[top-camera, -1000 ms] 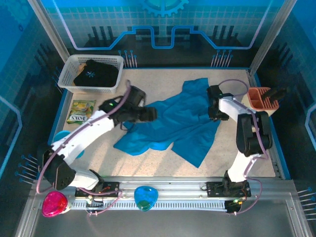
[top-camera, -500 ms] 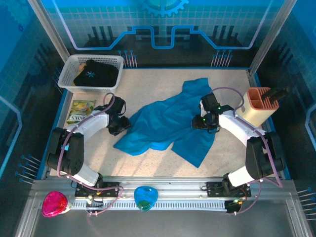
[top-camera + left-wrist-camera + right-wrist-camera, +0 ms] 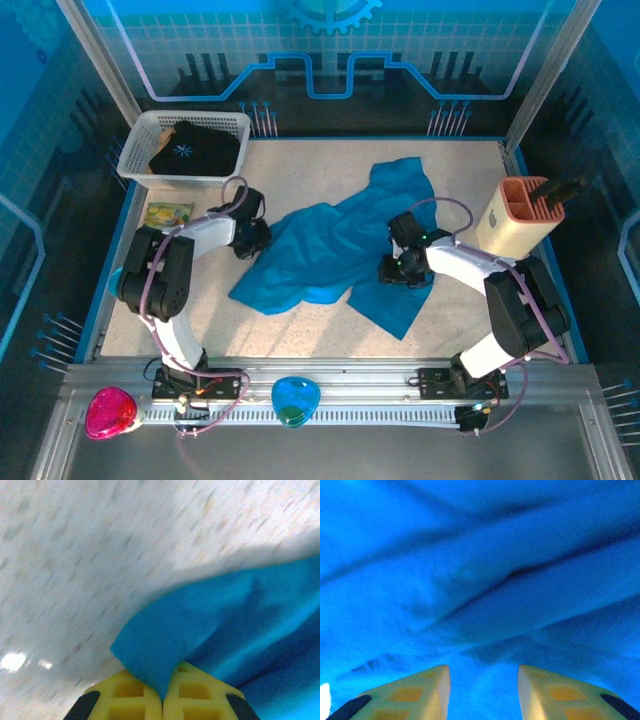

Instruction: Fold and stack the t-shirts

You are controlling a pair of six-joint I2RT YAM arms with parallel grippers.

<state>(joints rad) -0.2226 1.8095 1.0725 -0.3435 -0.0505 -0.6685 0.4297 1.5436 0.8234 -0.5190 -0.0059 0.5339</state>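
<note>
the teal-blue t-shirt (image 3: 340,250) is spread crumpled and unfolded across the middle of the counter (image 3: 320,170), with one part reaching toward the far side and a loose flap lying toward the near edge.

the left fingers (image 3: 135,700) are placed at the shirt's left edge. in the left wrist view the two yellow fingers are pressed together, and a folded lip of teal cloth is pinched between them. bare speckled counter is seen beyond that fold.

the right fingers (image 3: 415,692) are set low over the right part of the same shirt. they are parted, with a clear gap between the tips, and wrinkled blue cloth is seen beyond and between them. whether the tips are touching the cloth cannot be told.

the black t-shirt (image 3: 190,148) is bundled inside the white basket (image 3: 135,165) at the far left corner of the counter, with its pale starburst print turned up. it is kept well apart from the teal one.

a yellow-green snack packet (image 3: 165,215) is laid just in front of the basket, and a beige holder (image 3: 515,215) is stood at the right edge.
</note>
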